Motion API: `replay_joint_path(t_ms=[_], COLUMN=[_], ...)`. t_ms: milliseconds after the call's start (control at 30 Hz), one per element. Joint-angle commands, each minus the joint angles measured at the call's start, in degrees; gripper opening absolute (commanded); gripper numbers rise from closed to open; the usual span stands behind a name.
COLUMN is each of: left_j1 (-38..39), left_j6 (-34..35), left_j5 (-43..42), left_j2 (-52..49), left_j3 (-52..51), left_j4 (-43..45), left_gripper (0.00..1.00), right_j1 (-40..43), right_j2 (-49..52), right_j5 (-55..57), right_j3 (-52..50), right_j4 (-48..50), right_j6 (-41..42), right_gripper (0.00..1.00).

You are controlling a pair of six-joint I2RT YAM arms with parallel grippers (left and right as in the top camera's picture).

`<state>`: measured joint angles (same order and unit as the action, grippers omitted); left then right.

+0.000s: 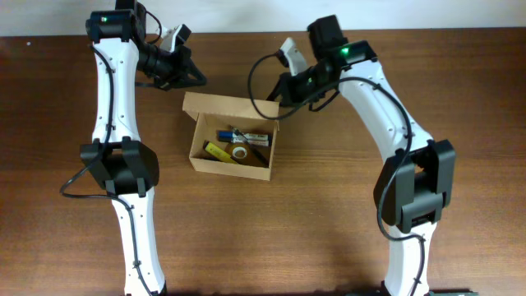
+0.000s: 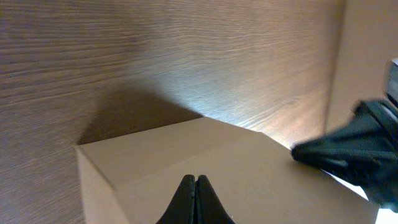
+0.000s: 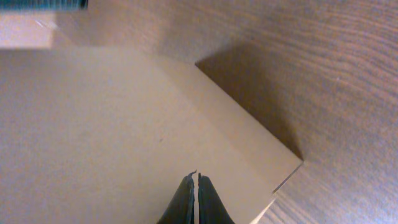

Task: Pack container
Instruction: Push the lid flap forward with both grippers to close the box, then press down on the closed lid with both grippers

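- Overhead: the container (image 1: 230, 169), a plain tan cardboard box, sits open near the middle of the brown wooden desk (image 1: 329, 214), with its flap lid (image 1: 230, 105) standing up along the far side.
- Inside it lie a yellow item (image 1: 218, 150), a small roll of tape (image 1: 239, 152) and a blue-capped marker (image 1: 226, 134). Any print on them is too small to read.
- The left hand (image 1: 187, 76) hangs just beyond the flap's far left corner. The right hand (image 1: 278, 92) is at the flap's far right corner.
- Left wrist: the left hand (image 2: 195, 180) has its two dark fingertips pressed together, with nothing seen between them.
- Below them lies a bare cardboard face of the container (image 2: 249, 168), one corner edge to the left. It carries no mark.
- The black shape at the right edge is the right hand.
- Right wrist: the right hand (image 3: 198, 177) is likewise closed, only a hairline slit between the tips and nothing in it.
- It sits over plain cardboard (image 3: 93, 124) whose corner points down to the right, with wood grain beyond.
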<state>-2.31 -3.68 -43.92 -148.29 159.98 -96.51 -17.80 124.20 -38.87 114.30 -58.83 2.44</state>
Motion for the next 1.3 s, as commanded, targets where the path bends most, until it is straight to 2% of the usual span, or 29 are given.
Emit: replay_joint_path(t_ms=[0,400,533,667,1033,1267], left_j1=[0.52,6.05,8.04,9.68,9.77,10.05], left_j6=[0.81,4.13,5.09,5.42,5.35,5.38], left_j5=[6.73,19.89,24.59,30.71,30.88,30.67], left_j2=[5.55,12.44,15.61,20.26,22.43,22.43], left_j3=[0.72,-0.52,-5.27,-14.36,-34.45,-41.83], left_j4=[-0.2,-0.2,-0.2,-0.2,1.6,6.93], left_gripper=[0.02,0.02,0.01,0.02,0.02,0.02], right_j1=[-2.86,-6.67,-8.96,-11.56,-13.38,-13.38], right_j2=[-5.7,-9.51,-9.51,-9.51,-9.42,-9.42], right_j5=[8.5,18.8,22.84,25.9,28.02,28.98], right_j3=[0.15,0.13,0.13,0.13,-0.55,-8.04], right_j4=[-1.57,-9.81,-12.63,-14.45,-14.71,-11.52], right_j6=[-2.69,-4.15,-5.25,-5.44,-5.44,-5.4], right_gripper=[0.04,0.04,0.04,0.04,0.04,0.04])
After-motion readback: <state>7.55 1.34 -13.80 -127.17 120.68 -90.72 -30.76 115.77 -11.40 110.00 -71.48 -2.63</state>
